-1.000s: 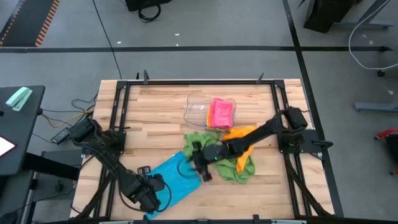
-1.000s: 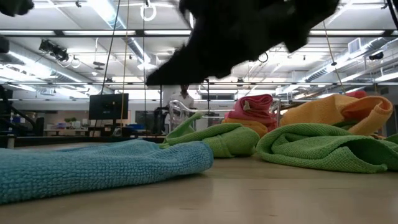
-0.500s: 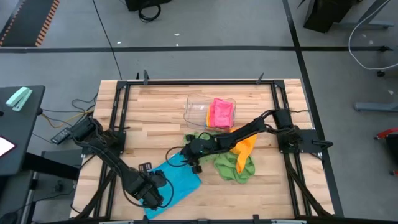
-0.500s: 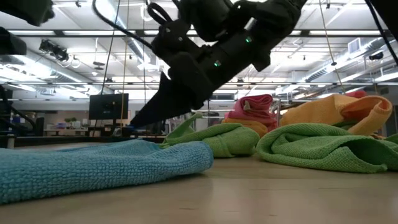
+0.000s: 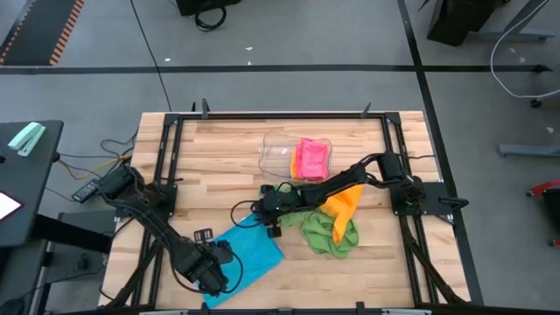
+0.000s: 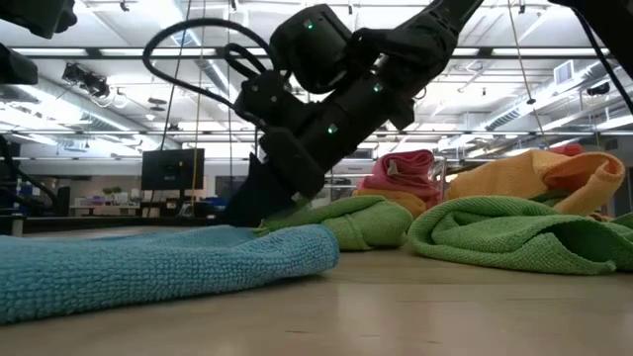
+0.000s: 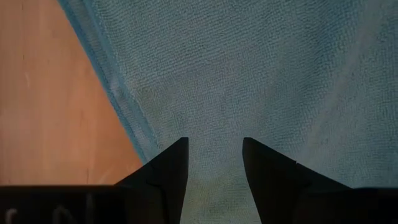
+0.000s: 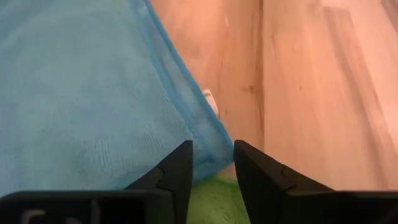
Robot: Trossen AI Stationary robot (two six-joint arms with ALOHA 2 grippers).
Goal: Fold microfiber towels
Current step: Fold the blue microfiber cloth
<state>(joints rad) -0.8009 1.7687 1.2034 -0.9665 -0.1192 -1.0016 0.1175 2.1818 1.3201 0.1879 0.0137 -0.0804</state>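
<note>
Your right gripper [image 8: 212, 163] sits low at the far corner of the blue towel [image 5: 248, 252], its two fingers [image 8: 177, 171] parted with a narrow gap, and the towel's hemmed edge runs down into that gap; you cannot tell whether the pads have pinched the cloth. In the low view that gripper [image 6: 252, 203] comes down steeply and its tips meet the top of the blue towel [image 6: 148, 267] just in front of a green one. From above, the right arm reaches across from the table's right side, passing over the orange towel [image 5: 343, 199] and the green towel [image 5: 331, 232], which lie bunched together near the table's middle. Your left gripper [image 7: 214, 163] is at the near-left corner of the blue towel, fingers [image 7: 169, 171] also apart, with blue cloth filling the space between them and the towel's hem running alongside the bare wood; whether it holds the cloth you cannot tell here either. In the high view the left gripper [image 5: 213, 273] lies over the towel's near edge, close to the table's front. The blue towel is spread flat and skewed on the wooden table [image 5: 219, 149], between the two grippers. Farther back, the pink towel [image 5: 312, 158] lies folded in the clear tray [image 5: 278, 153], just beyond the orange one.
</note>
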